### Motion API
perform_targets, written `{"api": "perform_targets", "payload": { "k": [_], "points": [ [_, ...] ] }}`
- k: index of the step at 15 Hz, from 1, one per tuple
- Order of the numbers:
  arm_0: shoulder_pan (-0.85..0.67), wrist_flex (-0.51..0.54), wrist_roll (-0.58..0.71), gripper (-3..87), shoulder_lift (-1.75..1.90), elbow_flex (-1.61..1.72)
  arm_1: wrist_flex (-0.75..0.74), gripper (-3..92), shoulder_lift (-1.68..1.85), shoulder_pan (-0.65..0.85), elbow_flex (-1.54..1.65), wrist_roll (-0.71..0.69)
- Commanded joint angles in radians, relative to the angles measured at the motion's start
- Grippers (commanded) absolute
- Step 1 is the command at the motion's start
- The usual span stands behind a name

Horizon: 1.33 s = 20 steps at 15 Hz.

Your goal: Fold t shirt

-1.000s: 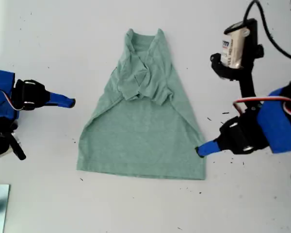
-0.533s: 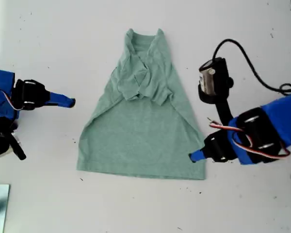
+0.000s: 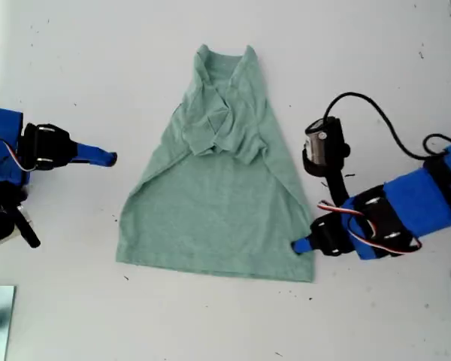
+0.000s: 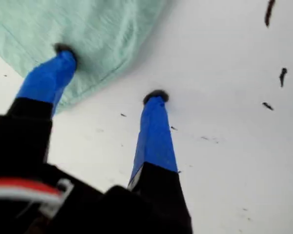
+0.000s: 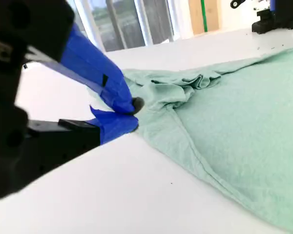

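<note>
White table [image 3: 376, 68], speckled with a few dark marks; windows show behind in the second wrist view. t shirt [image 3: 222, 203] lies flat mid-table, sleeves already folded in over the chest, hem toward the exterior view's bottom. My first pincer [image 4: 110, 73] is spread wide at the hem corner on the exterior view's right: one finger on the cloth, the other on bare table just beside the edge, nothing gripped yet. My second pincer [image 5: 129, 113] is clenched, empty, parked apart from the shirt's side on the exterior view's left. Cloth looks light, soft knit, will droop and slide, likely bunch if dragged. Best hold, I'd say: pinch the hem corners, both layers, then lift toward the collar.
</note>
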Motion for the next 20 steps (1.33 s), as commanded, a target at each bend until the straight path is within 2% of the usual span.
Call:
{"api": "perform_targets", "payload": {
  "k": [1, 4, 6, 9, 11, 13, 17, 20],
  "points": [
    [-0.023, -0.021, 0.014, -0.2, 0.008, 0.012, -0.106, 1.7, -0.080, -0.026, 0.018, 0.008],
    [-0.031, -0.021, 0.021, -0.2, 0.008, 0.012, -0.210, -0.8, -0.081, -0.040, 0.089, 0.015],
    [-0.026, -0.021, 0.021, -0.2, 0.008, 0.012, -0.141, -0.8, -0.028, -0.043, 0.089, 0.018],
    [-0.025, -0.021, 0.021, -0.2, 0.008, 0.012, 0.152, -0.8, 0.230, -0.040, 0.069, -0.015],
    [-0.025, -0.021, 0.021, -0.2, 0.008, 0.012, 0.434, -0.8, 0.368, -0.041, -0.072, -0.035],
    [-0.028, -0.021, 0.021, -0.2, 0.008, 0.012, 0.603, -0.8, 0.348, -0.032, -0.272, -0.071],
    [-0.018, -0.021, 0.020, -0.2, 0.008, 0.012, 0.627, -0.8, 0.014, 0.015, -0.724, -0.201],
    [-0.020, -0.021, 0.017, -0.2, 0.008, 0.012, 0.592, -0.8, -0.282, 0.051, -1.108, -0.252]
  ]
}}
